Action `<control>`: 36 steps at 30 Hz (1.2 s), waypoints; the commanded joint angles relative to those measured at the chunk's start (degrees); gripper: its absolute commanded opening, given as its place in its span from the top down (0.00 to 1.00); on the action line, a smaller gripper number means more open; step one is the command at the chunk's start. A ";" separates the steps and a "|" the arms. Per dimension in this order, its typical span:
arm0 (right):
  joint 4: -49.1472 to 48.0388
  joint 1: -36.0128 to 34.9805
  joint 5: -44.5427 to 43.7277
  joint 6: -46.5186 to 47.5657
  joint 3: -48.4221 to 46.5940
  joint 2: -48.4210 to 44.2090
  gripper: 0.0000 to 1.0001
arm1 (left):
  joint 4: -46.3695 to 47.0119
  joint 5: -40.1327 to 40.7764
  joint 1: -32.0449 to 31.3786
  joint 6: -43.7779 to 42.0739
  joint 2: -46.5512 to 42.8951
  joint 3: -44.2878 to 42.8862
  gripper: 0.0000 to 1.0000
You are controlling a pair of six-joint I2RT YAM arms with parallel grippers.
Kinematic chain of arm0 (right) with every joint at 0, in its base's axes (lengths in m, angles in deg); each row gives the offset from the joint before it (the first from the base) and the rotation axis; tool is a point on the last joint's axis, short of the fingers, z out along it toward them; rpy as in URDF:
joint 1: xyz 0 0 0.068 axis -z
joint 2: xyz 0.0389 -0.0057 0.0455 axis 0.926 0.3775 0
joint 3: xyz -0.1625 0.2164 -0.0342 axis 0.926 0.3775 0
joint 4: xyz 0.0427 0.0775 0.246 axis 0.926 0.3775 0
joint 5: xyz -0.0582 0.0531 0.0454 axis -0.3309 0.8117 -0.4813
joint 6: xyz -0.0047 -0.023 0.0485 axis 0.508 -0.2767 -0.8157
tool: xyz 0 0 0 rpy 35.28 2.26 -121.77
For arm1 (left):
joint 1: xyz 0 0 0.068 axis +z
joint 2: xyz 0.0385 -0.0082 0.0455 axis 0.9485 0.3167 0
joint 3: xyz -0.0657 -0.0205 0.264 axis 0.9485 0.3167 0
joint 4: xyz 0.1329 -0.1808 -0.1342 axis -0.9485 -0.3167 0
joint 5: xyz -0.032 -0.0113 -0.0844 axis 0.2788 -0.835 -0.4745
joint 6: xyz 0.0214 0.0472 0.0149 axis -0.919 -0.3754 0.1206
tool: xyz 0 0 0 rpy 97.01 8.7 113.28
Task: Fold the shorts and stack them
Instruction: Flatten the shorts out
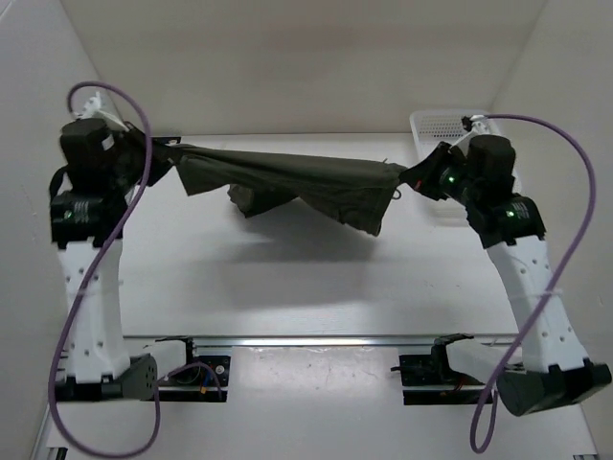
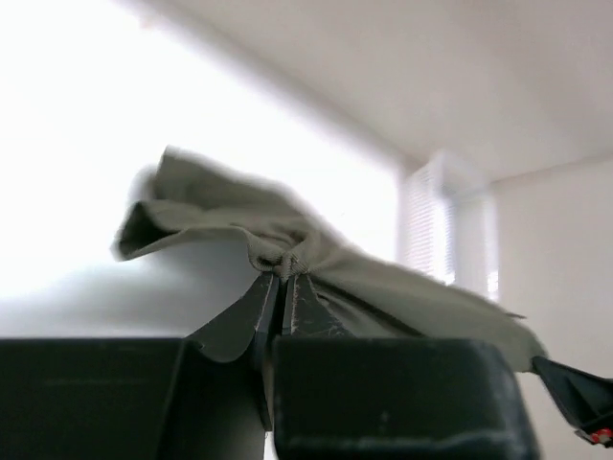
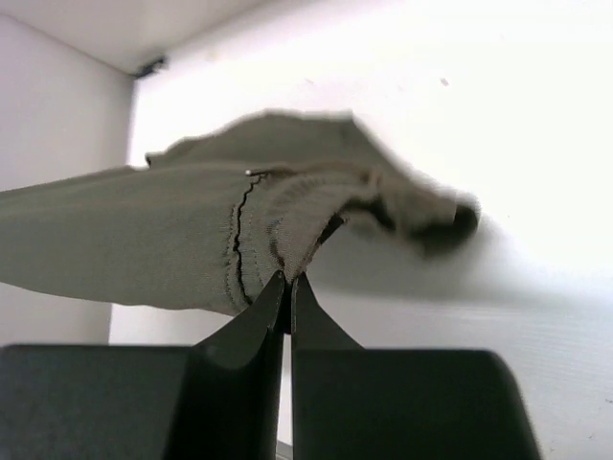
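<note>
The dark olive-green shorts (image 1: 287, 182) hang stretched in the air between my two grippers, above the table, with folds sagging in the middle. My left gripper (image 1: 165, 153) is shut on the left end of the shorts; in the left wrist view its jaws (image 2: 281, 278) pinch a bunched edge of the fabric (image 2: 364, 278). My right gripper (image 1: 414, 180) is shut on the right end; in the right wrist view its jaws (image 3: 288, 281) pinch a stitched hem of the shorts (image 3: 144, 240). A small loop of the drawstring is visible by my right gripper.
A white plastic mesh basket (image 1: 442, 129) stands at the back right, behind the right arm, and shows blurred in the left wrist view (image 2: 445, 230). White walls close in the table on the left, back and right. A metal rail (image 1: 316, 338) runs along the near edge.
</note>
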 commanded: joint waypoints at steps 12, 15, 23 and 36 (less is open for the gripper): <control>17.25 0.36 1.77 6.40 -18.22 -16.17 1.00 | -10.01 7.91 1.26 -3.65 -7.78 -33.01 0.90; 18.49 0.36 0.19 6.40 -18.23 -17.75 1.00 | -10.54 7.29 1.26 -4.27 -7.24 -33.56 0.90; 11.57 0.36 -5.34 6.57 -3.39 -13.45 1.00 | -1.50 0.89 1.26 -5.33 -2.42 -5.19 0.90; 1.27 0.89 -12.65 8.61 -20.61 39.64 0.27 | -4.92 7.90 -3.22 -7.88 43.82 -26.00 0.11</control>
